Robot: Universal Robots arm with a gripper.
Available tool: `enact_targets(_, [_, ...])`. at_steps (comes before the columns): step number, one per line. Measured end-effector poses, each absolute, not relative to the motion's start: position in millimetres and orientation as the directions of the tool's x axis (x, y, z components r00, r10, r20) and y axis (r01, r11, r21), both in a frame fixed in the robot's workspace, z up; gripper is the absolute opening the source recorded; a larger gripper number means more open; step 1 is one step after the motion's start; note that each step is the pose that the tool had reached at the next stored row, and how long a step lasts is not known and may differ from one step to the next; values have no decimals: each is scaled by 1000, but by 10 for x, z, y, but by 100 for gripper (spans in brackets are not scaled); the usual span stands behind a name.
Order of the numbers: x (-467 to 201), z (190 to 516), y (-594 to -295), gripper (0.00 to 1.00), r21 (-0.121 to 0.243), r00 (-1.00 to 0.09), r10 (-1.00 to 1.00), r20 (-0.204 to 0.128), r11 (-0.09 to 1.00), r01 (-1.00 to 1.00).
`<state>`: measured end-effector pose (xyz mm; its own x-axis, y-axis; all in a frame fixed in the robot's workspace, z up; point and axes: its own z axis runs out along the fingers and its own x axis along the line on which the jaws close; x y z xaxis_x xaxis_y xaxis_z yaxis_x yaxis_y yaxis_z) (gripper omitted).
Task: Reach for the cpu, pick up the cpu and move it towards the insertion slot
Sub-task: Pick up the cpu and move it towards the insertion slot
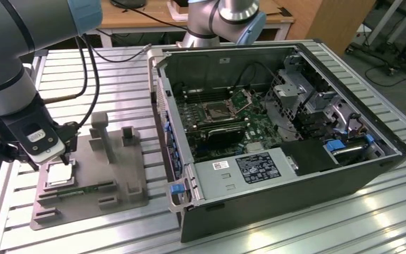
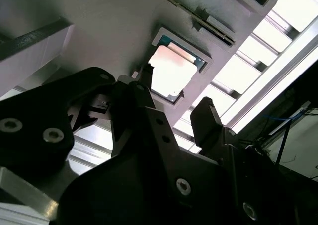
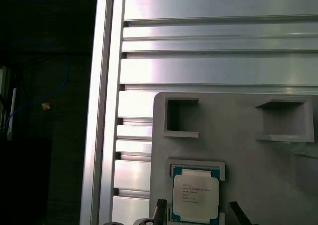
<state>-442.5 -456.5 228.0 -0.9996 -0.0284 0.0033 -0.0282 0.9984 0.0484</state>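
The cpu (image 1: 60,174) lies flat in a square pocket of the grey holder plate (image 1: 122,182) at the exterior view's left, its silvery top up. My gripper (image 1: 50,162) hangs just above it, open, with one dark finger on each side of the chip. In the first wrist view the cpu (image 3: 195,194) sits between the two fingertips (image 3: 160,210). The second wrist view shows the cpu (image 2: 171,73) beyond the spread fingers (image 2: 206,118), with a gap on that side. The insertion slot (image 1: 217,111) is on the motherboard inside the open computer case, its frame lid raised.
The open computer case (image 1: 259,206) fills the exterior view's right half of the slatted metal table (image 1: 83,235). A green memory stick (image 1: 76,190) lies on the holder plate beside upright grey posts (image 1: 101,129). A second robot arm's base (image 1: 221,24) stands behind the case.
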Motion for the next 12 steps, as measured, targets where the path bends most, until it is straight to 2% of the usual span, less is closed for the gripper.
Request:
enact_targets(9, [-4424, 2231, -4571, 59, 48, -1000, -28, 3, 998, -28])
enact_targets(10, [-4424, 2213, -4572, 65, 48, -1000, -28, 4, 998, -28])
enact_targets(11, [-4424, 2195, -4573, 65, 48, -1000, -28, 4, 998, -28])
enact_targets(12, [-4424, 2177, -4573, 71, 49, -1000, -28, 4, 998, -28])
